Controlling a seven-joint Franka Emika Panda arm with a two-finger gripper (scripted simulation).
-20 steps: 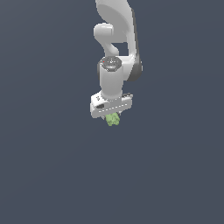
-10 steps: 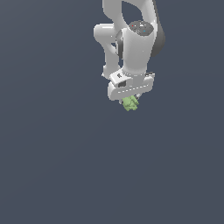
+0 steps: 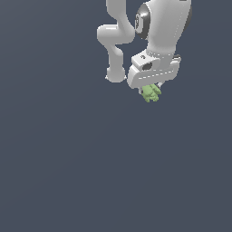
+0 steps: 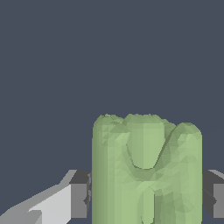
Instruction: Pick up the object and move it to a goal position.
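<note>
Object (image 3: 151, 94) hangs at six o'clock straight under my gripper (image 3: 152, 90), pinched between its two fingers (image 4: 78, 199) which are closed on it, long axis pointing down and clear of the surface, so carrying it needs no regrasp that I can see.

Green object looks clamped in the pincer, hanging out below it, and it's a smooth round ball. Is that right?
Not quite: the green object is no smooth ball. The wrist view shows a lumpy, oblong shape with grooves. The rest holds: it sits clamped in the pincer and hangs out below it in the exterior view.
</note>
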